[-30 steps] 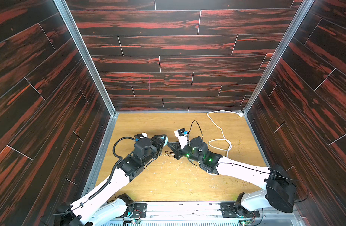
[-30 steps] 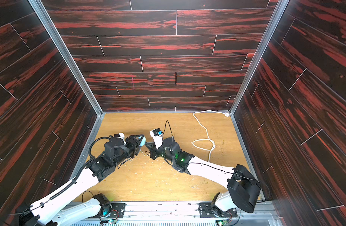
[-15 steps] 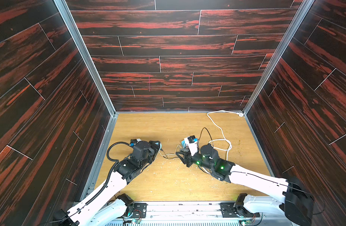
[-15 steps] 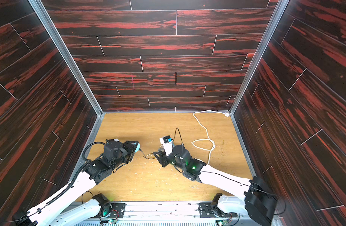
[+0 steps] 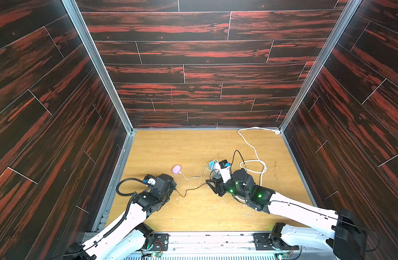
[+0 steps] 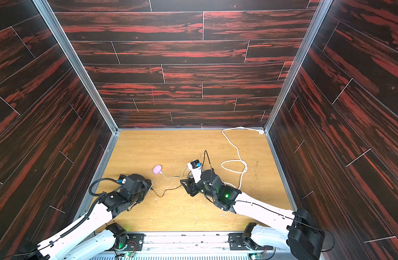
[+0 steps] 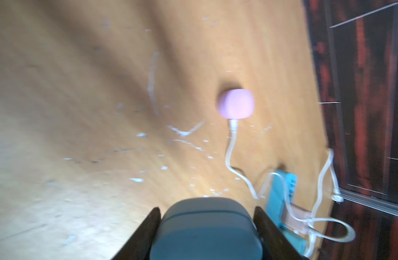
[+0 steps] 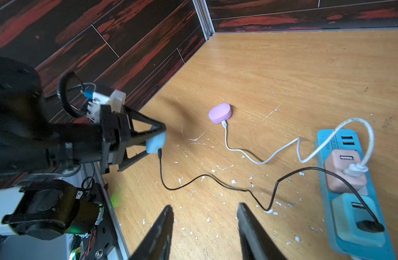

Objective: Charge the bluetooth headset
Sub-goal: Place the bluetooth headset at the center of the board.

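- left claw [image 7: 207, 210] is clamped on the blue case [image 8: 156, 141], a bit above the wood. It's well clear of the rail [image 5: 123, 157] along the left wall, so there's room on that side
- black cable [image 8: 193, 179] has its plug right at the case's lower edge, can't tell if it's fully in. It snakes over the tabletop [image 5: 171, 146] to the teal adapter [image 8: 351, 216] on the power strip [image 8: 324, 139]
- right claw [image 8: 204, 204] is wide, nothing between the fingers. It hangs just beside the strip, and the black cable runs across in front of it
- pink case [image 5: 176, 169] lies flat just beyond the left claw. A white cable [image 8: 261, 161] is plugged into it and runs to the pink adapter [image 8: 330, 162]
- both cables cross the gap between the two claws, so the middle is cluttered
- thick white cord [image 5: 253, 146] loops from the far right corner down the right side toward the right arm
- most open room is the far left of the tabletop, between the pink case and the back wall
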